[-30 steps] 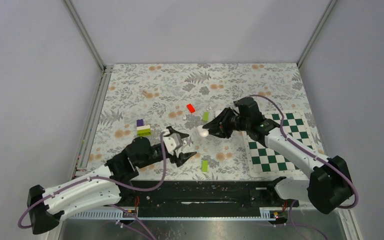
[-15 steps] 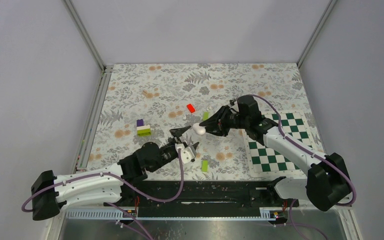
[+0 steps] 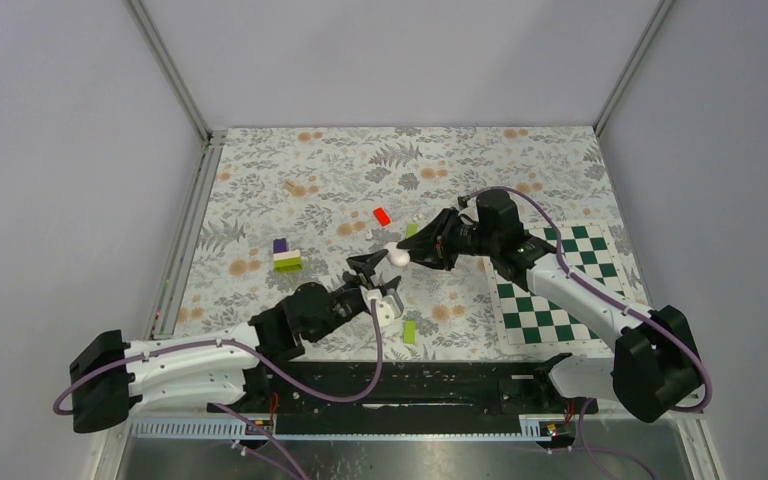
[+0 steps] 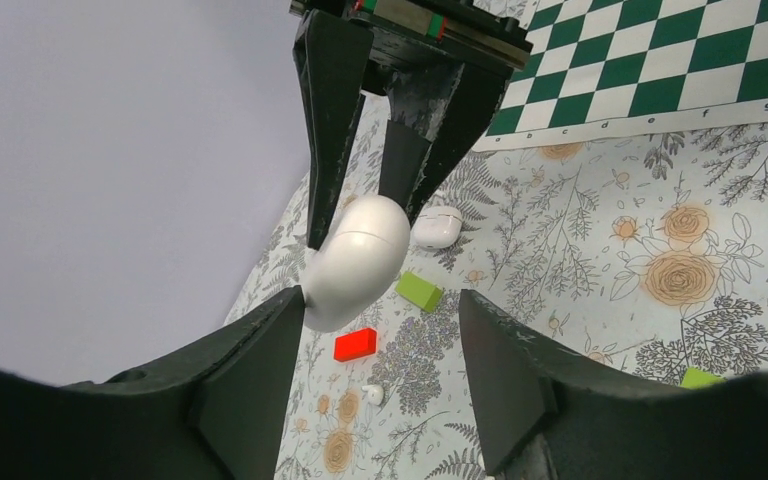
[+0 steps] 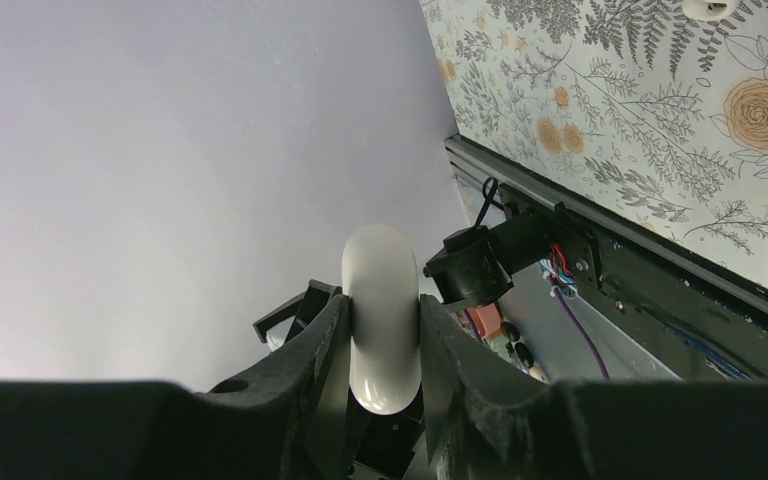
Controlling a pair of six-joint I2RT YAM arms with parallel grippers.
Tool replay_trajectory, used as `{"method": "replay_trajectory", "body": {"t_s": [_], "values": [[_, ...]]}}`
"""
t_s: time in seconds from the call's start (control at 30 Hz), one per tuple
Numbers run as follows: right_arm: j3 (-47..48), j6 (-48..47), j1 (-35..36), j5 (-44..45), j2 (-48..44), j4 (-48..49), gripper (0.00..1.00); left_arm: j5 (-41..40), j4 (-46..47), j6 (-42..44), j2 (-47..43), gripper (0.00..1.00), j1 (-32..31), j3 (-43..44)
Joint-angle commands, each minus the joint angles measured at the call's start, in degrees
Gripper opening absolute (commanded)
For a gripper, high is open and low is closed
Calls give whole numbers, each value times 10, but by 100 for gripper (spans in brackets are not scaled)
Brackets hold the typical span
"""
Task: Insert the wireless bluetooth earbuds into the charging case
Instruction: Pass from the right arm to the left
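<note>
Left gripper (image 4: 382,300) is hovering with its jaws spread wide on either side of the charging case (image 4: 360,260), one fingertip just beside the case's lower end; whether it is touching, I cannot tell. Just beyond, the right gripper (image 5: 382,300) is clamping the closed case between both fingers, holding it aloft over the middle of the floral mat (image 3: 290,160). Farther off, a tiny white earbud (image 4: 372,393) is lying on the mat near a red block (image 4: 355,343), with a green block (image 4: 418,290) just to the right.
</note>
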Motion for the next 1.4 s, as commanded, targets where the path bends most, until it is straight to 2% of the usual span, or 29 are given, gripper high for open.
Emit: {"method": "replay_trajectory", "body": {"t_s": [0.0, 0.27, 0.57, 0.67, 0.83, 0.93, 0.97, 1.03, 1.1, 1.13, 1.2, 1.37], "values": [[-8, 6, -3, -17, -16, 30, 0, -15, 53, 19, 14, 59, 1, 12], [-17, 16, -2, -24, -15, 56, 0, -13, 68, 30, 31, 55, 15, 21], [-20, 18, -3, -27, -13, 67, 0, 14, 49, 32, 43, 43, 34, 42], [-22, 19, -2, -27, -14, 68, 0, 19, 42, 33, 46, 33, 34, 45], [-25, 21, -2, -27, -14, 74, 0, 16, 34, 27, 49, 0, 34, 52], [-35, 35, -4, -29, -13, 106, 1, 0, 34, 11, 48, 0, 34, 52], [-38, 38, -4, -28, -11, 117, 13, -8, 32, 5, 46, 0, 35, 53], [-44, 38, -7, -25, -12, 131, 44, -26, 16, -30, 38, 0, 36, 56], [-43, 23, -10, -24, -17, 130, 65, -36, -18, -76, 27, 0, 41, 66], [-41, 11, -12, -24, -20, 124, 71, -32, -51, -102, 20, 0, 45, 72], [-36, -16, -20, -24, -30, 104, 79, -7, -106, -149, 3, 0, 59, 85], [-21, -123, -80, -41, -81, 49, 79, 55, -254, -278, -30, 0, 108, 138]]}}
